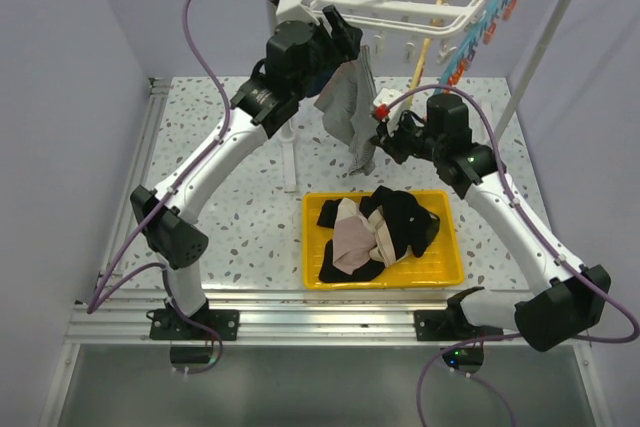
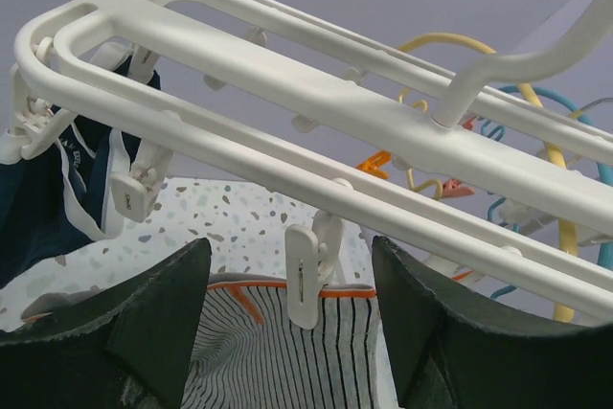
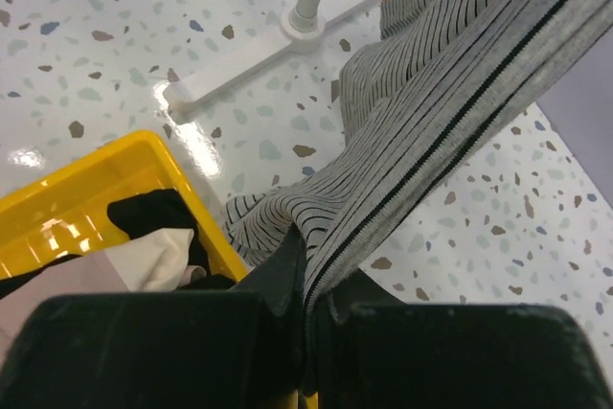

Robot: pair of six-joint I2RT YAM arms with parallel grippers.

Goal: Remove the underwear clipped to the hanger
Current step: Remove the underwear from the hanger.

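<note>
Your right claw (image 1: 386, 137) is clenched on the low hem of the grey striped cloth underwear (image 1: 350, 107), which hangs at 12 o'clock from the yellow plastic tray (image 1: 310, 247). Your left claw (image 2: 287, 332) stands released around its white clip (image 2: 305, 275). The cloth is light, limp and stretchy, so pull gently at the hem

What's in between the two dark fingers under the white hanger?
Between the fingers of the left gripper hangs a white clip, at the top edge of the grey striped underwear. The left wrist view shows it.

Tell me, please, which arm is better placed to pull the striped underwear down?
Right: the right gripper is shut on the striped underwear; the left gripper stands open at its clip.
</note>
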